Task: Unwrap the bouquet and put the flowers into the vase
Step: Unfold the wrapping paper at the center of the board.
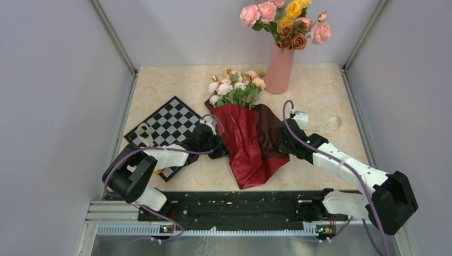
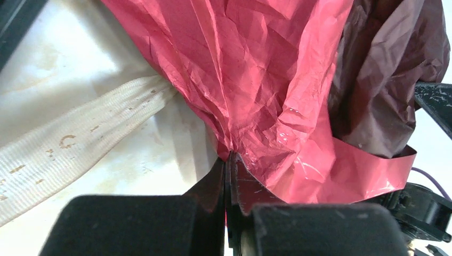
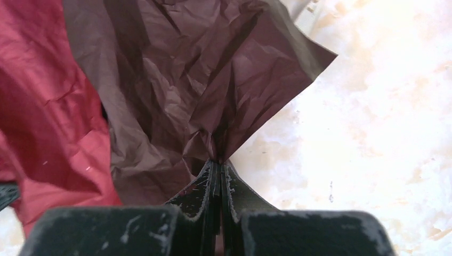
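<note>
The bouquet [image 1: 242,122] lies mid-table, its blooms just beside the vase [image 1: 279,72]. The left gripper [image 2: 229,160] is clenched on its red paper [image 2: 256,80]. The right gripper [image 3: 217,162] is clenched on the darker sheet [image 3: 186,80].

Stems of the flowers [image 1: 234,88] hidden inside the wrapping paper [image 1: 248,144]; cream ribbon [image 2: 69,149] cut off at frame edge.

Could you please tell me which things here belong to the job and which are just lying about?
Job: bouquet, its flowers, vase, left claw and right claw pinching the wrapping paper.
Lying about: chessboard, larger roses in the vase.
</note>
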You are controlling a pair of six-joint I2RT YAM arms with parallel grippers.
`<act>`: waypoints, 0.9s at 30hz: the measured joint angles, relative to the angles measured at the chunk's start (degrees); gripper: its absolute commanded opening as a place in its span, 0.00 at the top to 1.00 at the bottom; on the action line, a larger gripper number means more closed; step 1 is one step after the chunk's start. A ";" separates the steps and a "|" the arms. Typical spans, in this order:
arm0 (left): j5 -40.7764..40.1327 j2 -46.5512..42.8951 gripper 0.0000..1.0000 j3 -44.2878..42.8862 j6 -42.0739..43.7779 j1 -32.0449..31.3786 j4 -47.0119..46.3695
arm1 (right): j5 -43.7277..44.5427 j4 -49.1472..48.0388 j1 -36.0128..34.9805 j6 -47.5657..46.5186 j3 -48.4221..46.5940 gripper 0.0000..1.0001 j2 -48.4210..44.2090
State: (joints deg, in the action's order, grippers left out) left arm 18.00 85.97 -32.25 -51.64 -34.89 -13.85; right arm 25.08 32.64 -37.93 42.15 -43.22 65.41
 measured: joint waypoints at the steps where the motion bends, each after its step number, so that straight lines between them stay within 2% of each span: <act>1: -0.31 -0.13 1.00 0.00 0.37 0.09 0.50 | -0.13 0.00 0.85 -0.07 0.55 0.92 -0.04; 7: -1.42 -0.57 1.00 0.00 1.31 0.52 2.78 | -0.50 0.00 5.46 0.07 3.02 0.80 -0.04; 12: -2.01 -1.49 1.00 0.00 2.08 0.68 4.04 | 0.72 1.51 7.74 0.66 3.50 0.47 -0.11; 15: -1.99 -1.51 1.00 0.00 2.27 0.68 4.07 | 1.62 3.06 7.87 0.31 3.48 0.39 -1.03; 21: -1.92 -1.51 1.00 0.00 2.32 0.68 4.04 | -0.39 4.35 7.91 -4.00 1.49 0.38 -8.70; 25: -1.90 -1.51 1.00 0.00 2.32 0.68 4.04 | -11.32 -0.63 8.09 -8.22 -1.31 0.51 -11.61; 27: -1.88 -1.51 1.00 0.00 2.32 0.68 4.04 | -16.83 -3.26 8.04 -9.25 -2.67 0.52 -10.49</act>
State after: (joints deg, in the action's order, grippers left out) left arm 16.12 84.47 -32.25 -49.32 -34.22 -9.80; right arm 8.25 29.39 -29.89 32.91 -45.89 54.92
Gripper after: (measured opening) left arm 0.008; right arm 0.515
